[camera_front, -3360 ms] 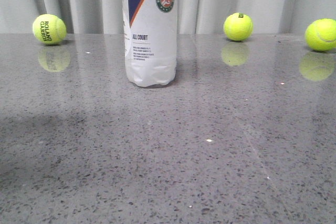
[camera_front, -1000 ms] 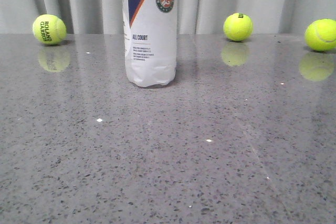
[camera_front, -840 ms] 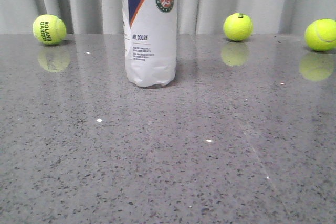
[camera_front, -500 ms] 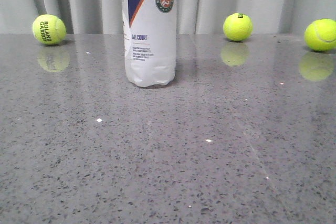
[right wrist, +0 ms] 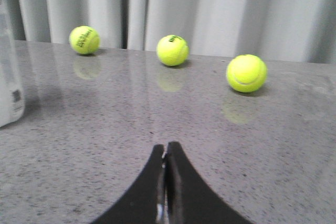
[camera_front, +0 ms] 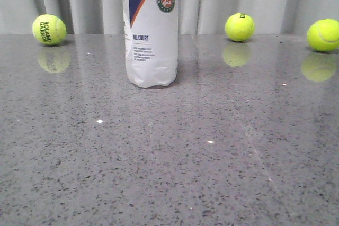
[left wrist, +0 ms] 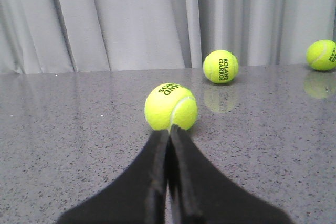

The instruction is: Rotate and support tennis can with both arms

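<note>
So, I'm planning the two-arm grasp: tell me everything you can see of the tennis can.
The tennis can stands upright on the grey speckled table, its top cut off by the front view. Its label is white with a navy field, an orange diagonal stripe, a round Roland Garros badge and "ALL COURT" text. The base looks like clear, slightly pinched plastic. Nothing touches it but the table; neither gripper is near it.

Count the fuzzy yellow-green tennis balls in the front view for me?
3: left ball, middle ball right of the white-and-navy tennis can, right-edge ball. Others may sit outside.
</note>
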### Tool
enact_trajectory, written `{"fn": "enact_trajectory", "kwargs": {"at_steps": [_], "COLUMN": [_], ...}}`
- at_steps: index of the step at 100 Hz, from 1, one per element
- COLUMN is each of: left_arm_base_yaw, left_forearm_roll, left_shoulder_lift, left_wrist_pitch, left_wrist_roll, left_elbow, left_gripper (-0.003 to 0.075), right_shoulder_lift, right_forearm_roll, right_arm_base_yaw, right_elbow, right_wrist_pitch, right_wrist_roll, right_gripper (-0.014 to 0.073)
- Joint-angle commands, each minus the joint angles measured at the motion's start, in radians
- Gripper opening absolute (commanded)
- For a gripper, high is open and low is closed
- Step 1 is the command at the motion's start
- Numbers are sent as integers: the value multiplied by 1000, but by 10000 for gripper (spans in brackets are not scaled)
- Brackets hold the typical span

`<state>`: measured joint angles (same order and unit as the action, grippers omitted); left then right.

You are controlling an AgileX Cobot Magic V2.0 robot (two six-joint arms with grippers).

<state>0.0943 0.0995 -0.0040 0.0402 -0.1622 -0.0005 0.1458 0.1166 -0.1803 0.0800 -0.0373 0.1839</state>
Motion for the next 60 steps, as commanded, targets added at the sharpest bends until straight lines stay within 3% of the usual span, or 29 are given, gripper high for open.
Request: {"fn": "enact_trajectory", "kwargs": {"at_steps": [1,27,60], "left_arm_base_yaw": [0,0,0], "left_forearm_roll": [-1,-1,-1], "left_shoulder_lift": [-31,-31,-31], "left_wrist_pitch": [-74,-74,-74], "left_wrist_roll": [11,11,11], "left_elbow": [44,44,44], "left_gripper": [-20,-20,-20], "right_shoulder_lift": [-18,-112,-186], "right_forearm_roll": [2,-36,-36], "right_arm_base_yaw": [42,93,114], "right_elbow": [-3,-91,-90], "right_wrist_pitch": [105,106,52], "right_wrist_roll": [-16,-34,-34], "right_gripper": [-67,-67,-67]}}
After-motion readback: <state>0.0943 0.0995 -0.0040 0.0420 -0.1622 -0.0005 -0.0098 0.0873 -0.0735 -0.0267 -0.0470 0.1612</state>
